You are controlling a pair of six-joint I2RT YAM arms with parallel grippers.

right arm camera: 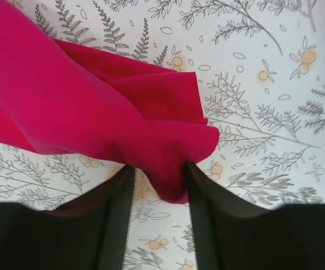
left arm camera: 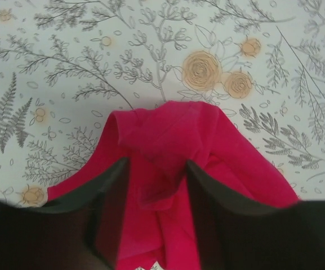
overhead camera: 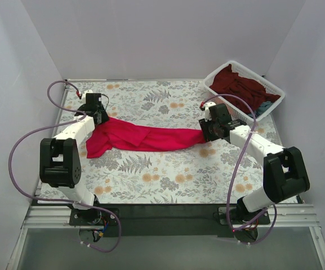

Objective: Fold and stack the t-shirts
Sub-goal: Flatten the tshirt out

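A crimson-red t-shirt [overhead camera: 145, 138] lies stretched in a long band across the middle of the table. My left gripper [overhead camera: 97, 116] is at its left end and my right gripper [overhead camera: 206, 130] at its right end. In the left wrist view the fingers stand apart around bunched red cloth [left arm camera: 168, 140], which fills the gap of the gripper [left arm camera: 157, 169]. In the right wrist view a fold of the shirt [right arm camera: 83, 101] droops between the fingers of the gripper [right arm camera: 159, 171]. It touches the right finger, and the table shows beside the left one. Neither gripper pinches the cloth.
A white mesh basket [overhead camera: 218, 72] stands at the back right, close behind my right arm. It holds a dark maroon shirt [overhead camera: 241, 84] and a bit of teal-blue cloth [overhead camera: 266, 106]. White walls close in the floral table [overhead camera: 168, 180] on three sides.
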